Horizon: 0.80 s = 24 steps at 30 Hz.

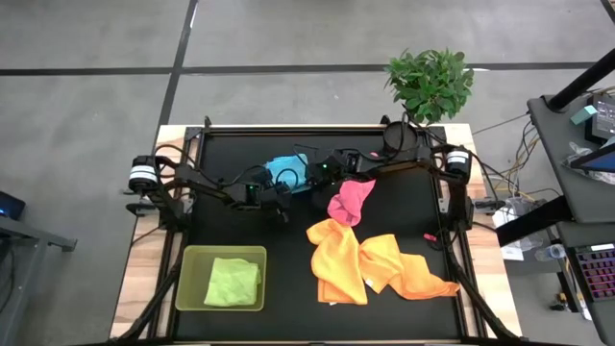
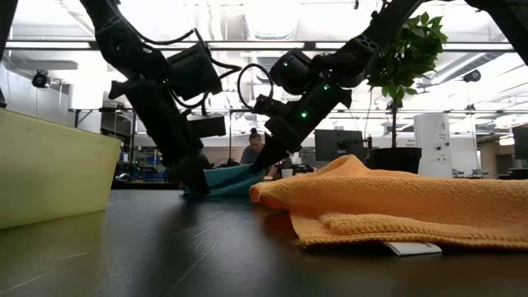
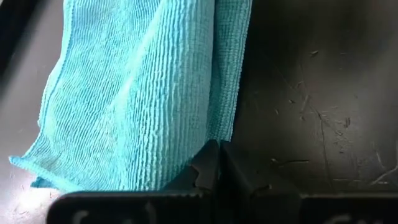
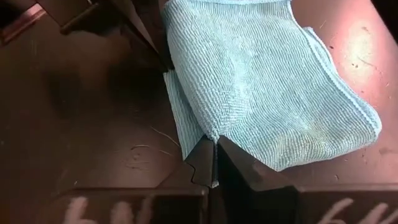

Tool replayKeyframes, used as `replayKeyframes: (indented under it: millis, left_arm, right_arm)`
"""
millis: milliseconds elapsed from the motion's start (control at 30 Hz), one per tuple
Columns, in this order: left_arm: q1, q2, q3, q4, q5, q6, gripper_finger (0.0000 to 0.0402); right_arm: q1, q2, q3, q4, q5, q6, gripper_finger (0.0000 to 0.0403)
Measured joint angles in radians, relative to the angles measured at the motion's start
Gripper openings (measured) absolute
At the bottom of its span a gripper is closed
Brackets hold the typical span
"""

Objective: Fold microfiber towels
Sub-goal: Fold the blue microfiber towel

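- Blue towel (image 1: 284, 172) at the far middle of the counter (image 1: 288, 231), lying between both arms, already doubled over by the look of its layered edges.
- Left gripper (image 3: 219, 163): fingers pressed together on the towel's edge, pinching a thin fold of cloth.
- Right gripper (image 4: 215, 160): fingers likewise closed, nipping a small peak of the same towel at its edge.
- Soft, light, limp cloth with ribbed pile; likely to sag and crease wherever unsupported, and to cling slightly to the dark counter rather than slide.
- Best held at corners or along a hem, with only a shallow pinch; a grab mid-panel would bunch it.
- Risk, as a judgement: catching both layers or only one, so the fold skews.
- Pink towel (image 1: 350, 200) crumpled just right of the blue one; two orange towels (image 1: 370, 264) spread nearer, right of centre.
- Green towel (image 1: 233, 282) folded inside the tray (image 1: 188, 259) at the near left.
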Motion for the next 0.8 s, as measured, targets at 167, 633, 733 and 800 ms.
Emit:
replayKeyframes:
  millis: [167, 633, 733, 800]
  left_arm:
    - [0.001, -0.009, 0.000, -0.007, 0.006, 0.000, 0.0000]
    - [0.001, -0.035, -0.002, -0.041, 0.088, 0.001, 0.0000]
    - [0.001, -0.041, -0.002, -0.041, 0.124, 0.001, 0.0000]
    - [0.001, -0.050, -0.002, -0.044, 0.155, 0.007, 0.0000]
  right_arm:
    - [0.015, -0.003, 0.000, -0.001, 0.000, 0.032, 0.0009]
    - [0.050, -0.003, -0.016, -0.061, 0.002, 0.078, 0.0009]
    - [0.050, -0.003, -0.018, -0.060, 0.001, 0.104, 0.0009]
    - [0.050, -0.003, -0.019, -0.061, -0.003, 0.109, 0.0014]
